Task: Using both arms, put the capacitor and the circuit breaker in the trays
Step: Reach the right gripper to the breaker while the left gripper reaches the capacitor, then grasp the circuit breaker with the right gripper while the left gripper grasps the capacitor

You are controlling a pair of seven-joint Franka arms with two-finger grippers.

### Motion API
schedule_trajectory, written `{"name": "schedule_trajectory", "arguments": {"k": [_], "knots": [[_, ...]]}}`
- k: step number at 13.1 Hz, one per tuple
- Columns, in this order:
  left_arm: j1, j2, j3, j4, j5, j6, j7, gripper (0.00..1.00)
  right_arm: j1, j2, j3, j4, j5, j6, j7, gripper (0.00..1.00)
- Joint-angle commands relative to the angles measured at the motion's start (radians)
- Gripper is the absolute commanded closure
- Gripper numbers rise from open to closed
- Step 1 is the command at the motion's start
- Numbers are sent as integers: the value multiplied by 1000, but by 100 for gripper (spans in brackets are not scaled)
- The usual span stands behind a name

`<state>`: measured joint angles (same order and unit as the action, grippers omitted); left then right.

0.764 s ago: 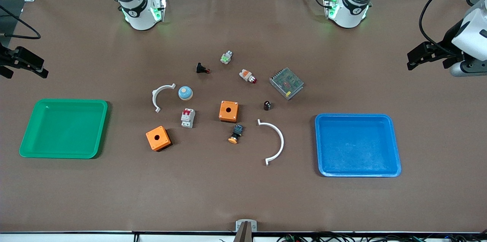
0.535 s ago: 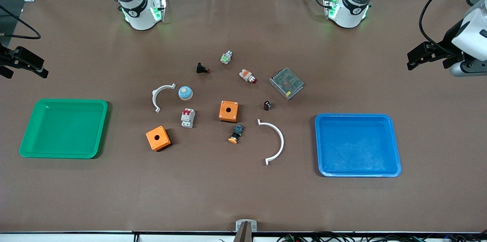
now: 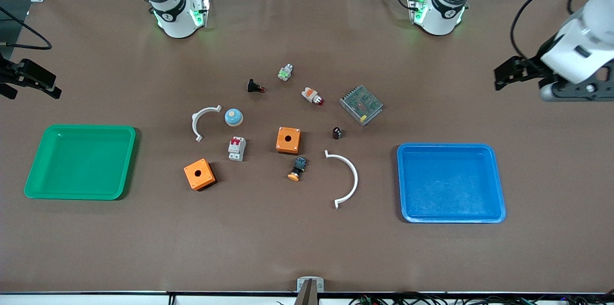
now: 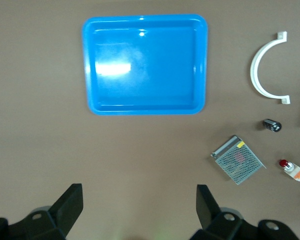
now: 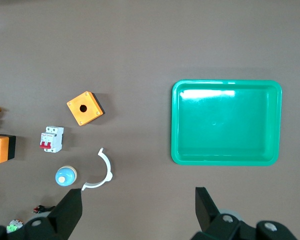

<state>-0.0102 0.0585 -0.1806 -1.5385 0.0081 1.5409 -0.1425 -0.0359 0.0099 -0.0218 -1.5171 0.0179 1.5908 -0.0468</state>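
Capacitor (image 3: 336, 133) between metal box (image 3: 361, 104), white arc (image 3: 344, 178); apparently unobstructed.

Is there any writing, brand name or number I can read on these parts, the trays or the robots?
None can be read.
Right arm's base: a small round black badge with a white mark, too small to read.
Left arm's base: the same kind of badge, too small to read.
Circuit breaker: no legible print.
Capacitor: no legible print.
Metal mesh box: a yellowish spot, possibly a label, unreadable.
Green tray and blue tray: plain.
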Motion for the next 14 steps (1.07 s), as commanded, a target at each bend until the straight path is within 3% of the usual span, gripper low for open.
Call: {"name": "schedule_trajectory", "arguments": {"k": [1,3,7,10,14], "knots": [[-1,32,-65,-66,-28,121,-86,0,37,22,5,23,-9,1,2,0],[-5,82,-140,-92,-31,185,-175,0,103,54,5,21,-13,1,22,0],[-43,179,-223,-181,-17,393,-372,0,211,110,5,23,-16,3,141,0],[-137,273,-223,-196,24,505,-581,0,281,156,5,12,-6,69,312,0],[-243,400,-223,-192,96,635,-831,4,387,261,6,8,-3,58,340,0]]}}
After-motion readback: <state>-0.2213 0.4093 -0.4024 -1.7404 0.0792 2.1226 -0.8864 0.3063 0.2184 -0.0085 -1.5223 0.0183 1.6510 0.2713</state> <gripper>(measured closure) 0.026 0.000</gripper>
